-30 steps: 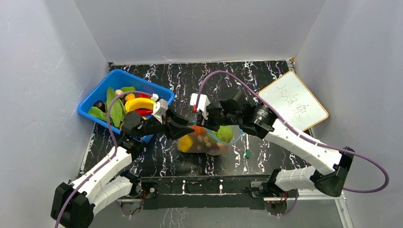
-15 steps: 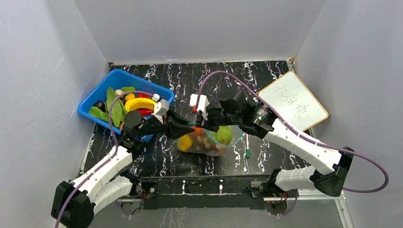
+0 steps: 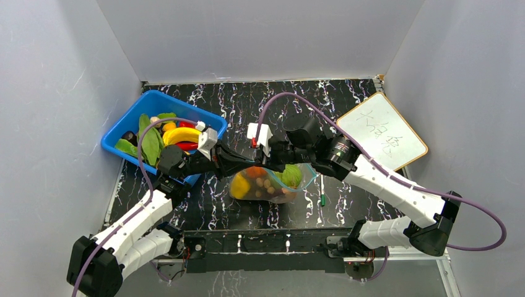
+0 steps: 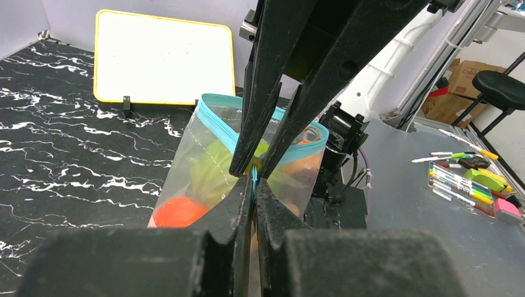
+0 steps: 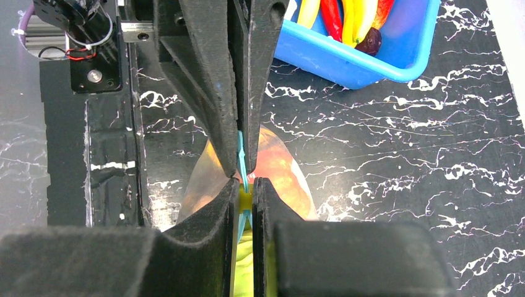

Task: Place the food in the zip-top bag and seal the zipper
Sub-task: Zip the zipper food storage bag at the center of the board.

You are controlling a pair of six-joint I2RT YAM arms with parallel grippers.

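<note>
The clear zip-top bag [image 3: 266, 184] hangs just above the table's middle with orange, yellow and green leafy food inside [image 4: 179, 210]. My left gripper [image 3: 246, 166] and right gripper [image 3: 259, 166] meet tip to tip at the bag's top. In the left wrist view my left gripper [image 4: 254, 182] is shut on the teal zipper [image 4: 216, 120], whose far part still bows open in a loop. In the right wrist view my right gripper [image 5: 246, 189] is shut on the zipper [image 5: 241, 154] at a small yellow piece. More food [image 3: 179, 135] lies in the blue bin.
The blue bin [image 3: 133, 117] stands at the back left, and is also seen in the right wrist view [image 5: 347, 65]. A whiteboard [image 3: 381, 139] leans at the back right. A small green pen [image 3: 322, 199] lies right of the bag. Grey walls enclose three sides.
Both grippers and the bag have stayed in place. The left gripper has closed on the zipper; the right grip is unchanged.
</note>
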